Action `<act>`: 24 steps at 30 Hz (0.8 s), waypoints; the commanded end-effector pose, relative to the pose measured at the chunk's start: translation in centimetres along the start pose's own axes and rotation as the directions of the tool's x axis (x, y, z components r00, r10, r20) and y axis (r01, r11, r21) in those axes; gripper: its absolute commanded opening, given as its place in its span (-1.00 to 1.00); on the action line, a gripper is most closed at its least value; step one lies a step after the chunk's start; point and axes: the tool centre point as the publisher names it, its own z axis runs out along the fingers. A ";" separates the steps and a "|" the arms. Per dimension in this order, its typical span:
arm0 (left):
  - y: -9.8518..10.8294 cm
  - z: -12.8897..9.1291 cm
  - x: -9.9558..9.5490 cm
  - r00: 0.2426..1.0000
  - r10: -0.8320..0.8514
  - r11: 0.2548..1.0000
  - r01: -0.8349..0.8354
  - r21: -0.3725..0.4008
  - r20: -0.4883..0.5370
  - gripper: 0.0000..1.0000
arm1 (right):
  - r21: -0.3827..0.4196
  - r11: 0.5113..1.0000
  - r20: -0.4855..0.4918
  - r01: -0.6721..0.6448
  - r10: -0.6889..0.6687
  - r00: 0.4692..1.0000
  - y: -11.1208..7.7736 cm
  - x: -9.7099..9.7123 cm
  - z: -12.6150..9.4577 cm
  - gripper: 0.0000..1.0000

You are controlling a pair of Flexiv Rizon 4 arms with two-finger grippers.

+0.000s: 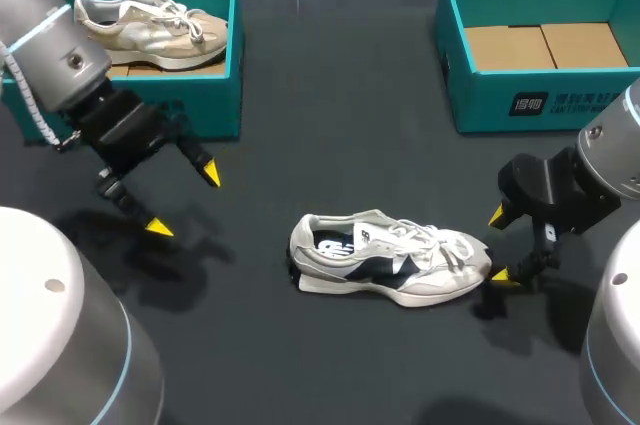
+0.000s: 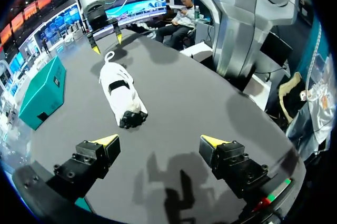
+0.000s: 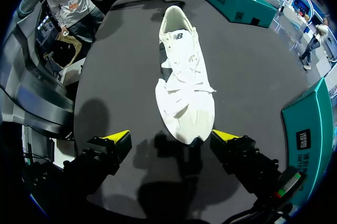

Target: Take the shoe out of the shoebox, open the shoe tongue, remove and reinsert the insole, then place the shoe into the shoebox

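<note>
White shoe [image 1: 390,260] lies lower centre on table [image 1: 330,125], outside shoebox [image 1: 540,105] at upper right. Right gripper [image 1: 501,245] at its toe, fingers apart. Left gripper [image 1: 185,201] centre-left, fingers apart.

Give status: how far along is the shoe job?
Done: white sneaker lies on the table; right shoebox holds no shoe. In hand: nothing; right gripper open at its toe, left gripper open, apart. Left, apparently: tongue, insole, reboxing.
</note>
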 end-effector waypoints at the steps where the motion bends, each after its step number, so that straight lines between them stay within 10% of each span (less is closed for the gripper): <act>1: 3.8 0.7 1.2 0.960 -0.081 0.985 0.035 0.171 0.270 1.00 | 0.002 1.000 0.003 0.000 0.000 1.000 0.0 0.2 0.0 1.00; 12: 6.6 2.0 2.8 0.925 -0.239 0.921 0.119 0.370 0.296 1.00 | 0.002 1.000 0.003 0.000 0.000 1.000 0.0 0.2 0.0 1.00; 24: 8.6 4.2 2.9 0.888 -0.356 0.882 0.216 0.418 0.291 1.00 | 0.002 1.000 0.003 0.000 0.000 1.000 0.0 0.2 0.0 1.00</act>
